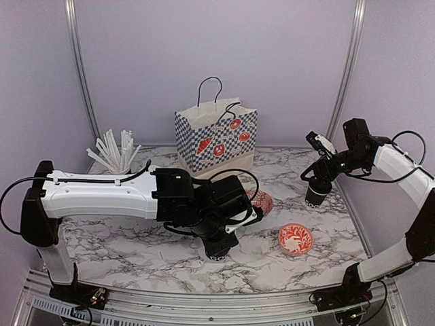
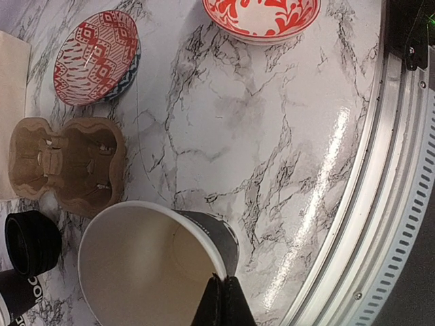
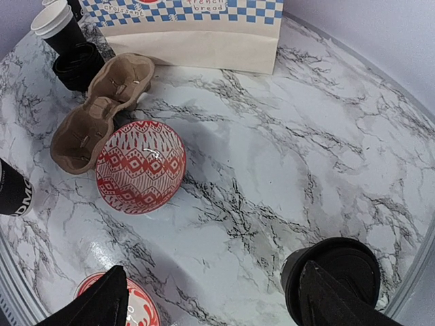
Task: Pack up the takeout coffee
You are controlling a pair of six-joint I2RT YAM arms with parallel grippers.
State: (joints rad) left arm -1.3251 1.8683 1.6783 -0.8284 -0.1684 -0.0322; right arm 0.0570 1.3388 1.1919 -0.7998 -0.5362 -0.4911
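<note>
So left fingers clench the rim of the lidless black paper cup near the front edge of the counter; right fingers gape over the lidded black paper cup at the right edge. A pinch on that thin rim could crumple or tip it.

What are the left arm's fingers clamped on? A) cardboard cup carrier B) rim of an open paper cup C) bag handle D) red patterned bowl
B: the left wrist view shows the left fingers shut on the rim of a lidless black paper cup, its white inside showing.
</note>
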